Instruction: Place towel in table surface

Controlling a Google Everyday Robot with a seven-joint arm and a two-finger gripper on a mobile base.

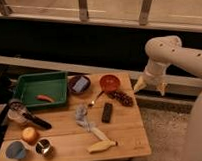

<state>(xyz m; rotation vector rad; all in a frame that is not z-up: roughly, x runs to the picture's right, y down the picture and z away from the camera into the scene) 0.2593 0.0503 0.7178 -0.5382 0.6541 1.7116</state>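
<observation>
A crumpled grey towel (82,117) lies on the wooden table (124,134), near its middle, left of a black remote (107,112). My gripper (150,87) hangs from the white arm (168,50) beyond the table's right edge, level with its far end. Its two pale fingers (138,85) are spread apart and hold nothing. It is well to the right of the towel and touches nothing on the table.
On the table stand a green tray (25,86) holding a red item (44,98), a dark bowl (79,84), a red bowl (110,82), dark grapes (122,98), a banana (102,145), an orange (30,134), a blue cup (15,150), a metal cup (43,146) and a black utensil (36,121).
</observation>
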